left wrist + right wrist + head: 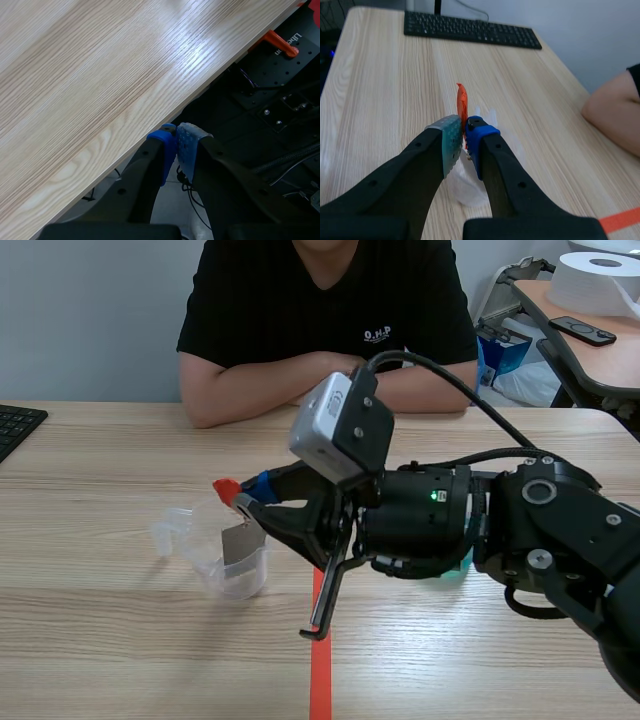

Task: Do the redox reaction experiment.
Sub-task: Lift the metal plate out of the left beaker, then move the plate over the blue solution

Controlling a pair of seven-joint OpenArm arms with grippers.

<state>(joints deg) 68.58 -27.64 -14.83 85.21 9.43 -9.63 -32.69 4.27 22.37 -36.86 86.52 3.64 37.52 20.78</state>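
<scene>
Right gripper [465, 132] clamped on an orange-red piece [226, 487] above a clear beaker [225, 575], left of frame centre.

Nearest, an orange tape line [320, 670] runs up the desk [120, 640]. Just past it the right arm lies low across from the right edge, its gripper level and pointing left. A flat grey strip [240, 540] hangs below the piece into the lipped, see-through beaker. Whether the beaker holds liquid cannot be told. The left gripper [177, 145] is pressed together on nothing beyond the desk's edge. Farther off, a person [320, 300] rests folded arms at the top, with a keyboard [15, 425] cut off at the left edge.
</scene>
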